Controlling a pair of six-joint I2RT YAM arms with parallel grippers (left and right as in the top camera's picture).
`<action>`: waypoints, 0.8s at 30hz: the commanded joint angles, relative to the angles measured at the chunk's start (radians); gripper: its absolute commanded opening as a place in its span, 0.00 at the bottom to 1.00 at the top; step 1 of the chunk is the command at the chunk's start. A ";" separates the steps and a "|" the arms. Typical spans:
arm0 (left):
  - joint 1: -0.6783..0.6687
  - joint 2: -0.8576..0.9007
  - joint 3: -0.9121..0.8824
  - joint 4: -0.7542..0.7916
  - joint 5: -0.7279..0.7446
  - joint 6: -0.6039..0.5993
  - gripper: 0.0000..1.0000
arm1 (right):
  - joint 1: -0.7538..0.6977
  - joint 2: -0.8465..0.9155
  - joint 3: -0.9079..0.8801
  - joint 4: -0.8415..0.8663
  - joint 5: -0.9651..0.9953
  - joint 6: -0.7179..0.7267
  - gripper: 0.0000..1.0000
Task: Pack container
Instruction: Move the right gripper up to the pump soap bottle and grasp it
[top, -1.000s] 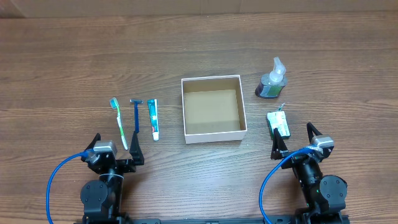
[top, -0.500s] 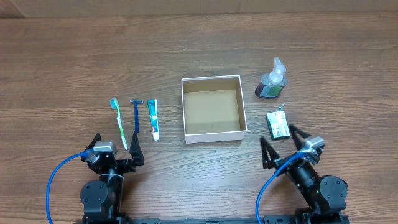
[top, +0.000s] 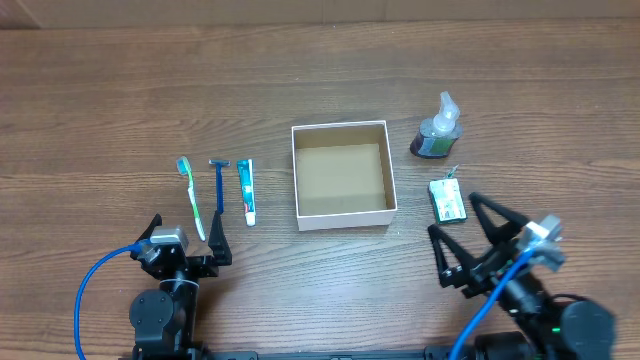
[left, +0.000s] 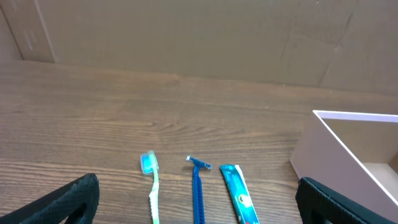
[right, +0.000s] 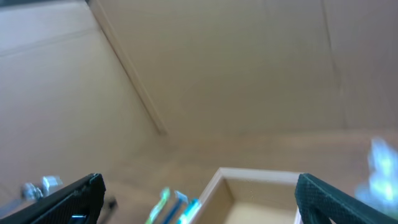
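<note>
The container (top: 298, 180), a shallow square box with white walls and a brown inside, sits empty mid-table; it also shows in the left wrist view (left: 348, 146) and, blurred, in the right wrist view (right: 261, 186). Left of it lie a green toothbrush (top: 191, 197), a blue razor (top: 219, 186) and a toothpaste tube (top: 246, 190), side by side. Right of it stand a soap pump bottle (top: 438, 128) and a small green packet (top: 448, 200). My left gripper (top: 187, 240) is open just in front of the toothbrush. My right gripper (top: 463, 243) is open, raised, just below the packet.
The wooden table (top: 120, 100) extends to a cardboard backdrop (left: 186, 37) at the far side. Blue cables (top: 90, 290) loop beside both arm bases.
My right arm has lifted and swung, its open gripper now turned leftward toward the box; its view is motion-blurred. The left arm and all objects have stayed still.
</note>
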 joint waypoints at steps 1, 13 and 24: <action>-0.005 -0.008 -0.007 0.003 -0.006 -0.018 1.00 | -0.006 0.277 0.308 -0.191 0.033 -0.038 1.00; -0.005 -0.008 -0.007 0.003 -0.006 -0.018 1.00 | -0.007 1.137 1.107 -0.774 0.332 -0.292 1.00; -0.005 -0.008 -0.007 0.003 -0.006 -0.018 1.00 | -0.007 1.394 1.105 -0.737 0.406 -0.378 1.00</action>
